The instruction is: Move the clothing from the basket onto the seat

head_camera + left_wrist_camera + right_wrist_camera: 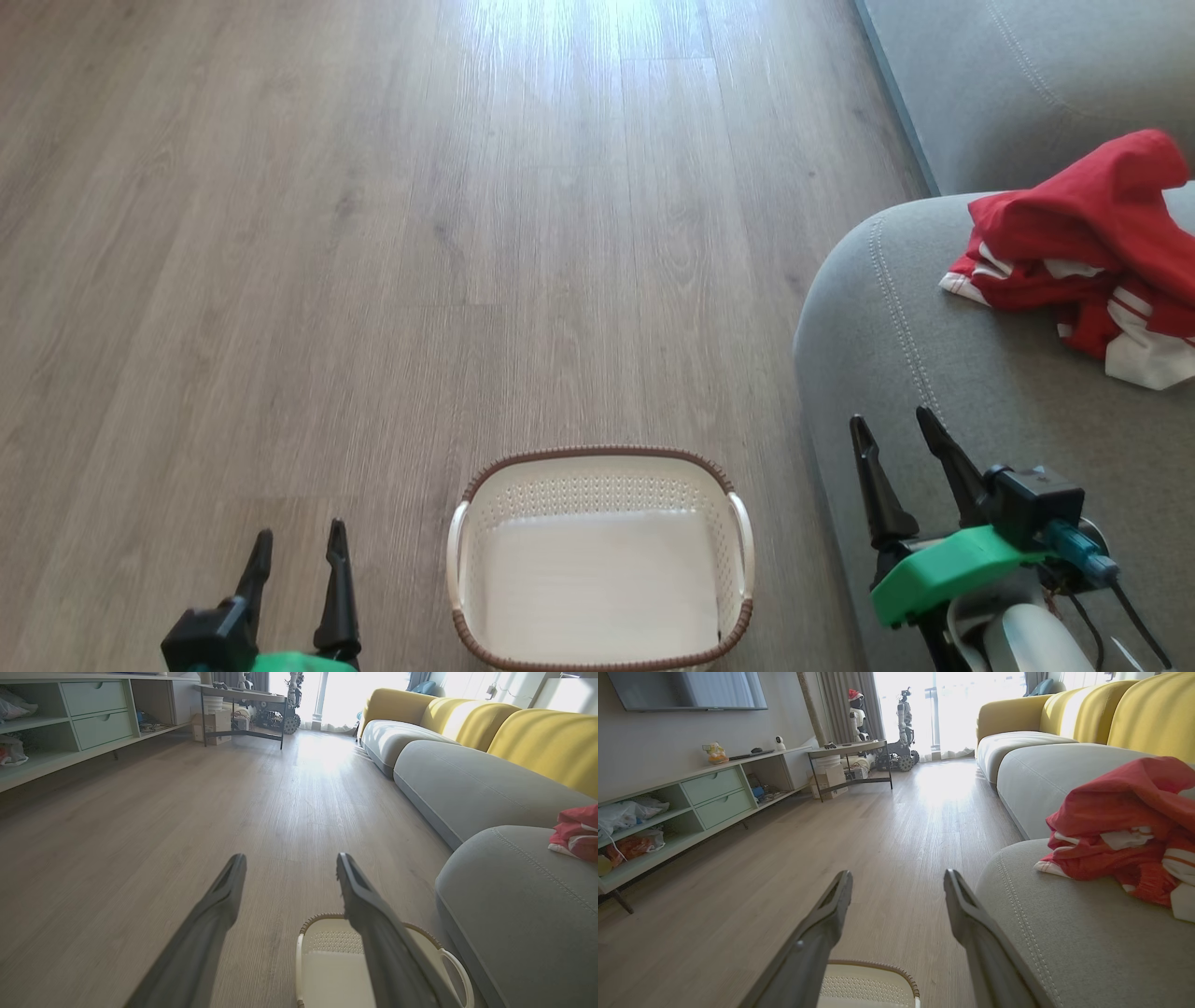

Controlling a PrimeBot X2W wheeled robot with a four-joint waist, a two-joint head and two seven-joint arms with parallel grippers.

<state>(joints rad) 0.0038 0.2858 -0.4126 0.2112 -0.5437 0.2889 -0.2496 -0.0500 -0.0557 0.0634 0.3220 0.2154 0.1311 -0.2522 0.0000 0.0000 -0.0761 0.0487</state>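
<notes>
Status: basket sits on the floor at bottom centre of the head view. Its base is bare; no fabric is visible in it. The nearest wall is cut off by the frame's lower edge, so a scrap there cannot be ruled out.

Clothing: a red-and-white heap on the seat, at the right edge of the head view. It is well apart from the basket and close to the seam with the next grey cushion.

Left gripper: lower left, over bare floor, jaws apart, nothing between them.
Right gripper: lower right, above the seat's rounded corner, jaws apart, empty.

Judgement: the transfer looks done.

Risks:
- The heap is loose and piled high. A brush from the right arm could tip it toward the gap between cushions or drag a white panel off.
- The basket is light plastic on smooth flooring. A nudge from the base or the left arm would likely send it sliding.
- Reaching again into an empty basket would waste a cycle.

Surface and room:
- Pale wood-look planks, with strong glare from the window at the top of the wrist views.
- Grey sofa cushions with pale stitching and yellow backrests.
- Mint shelf unit with drawers at left in the right wrist view, with a low table and another robot by the window.
</notes>
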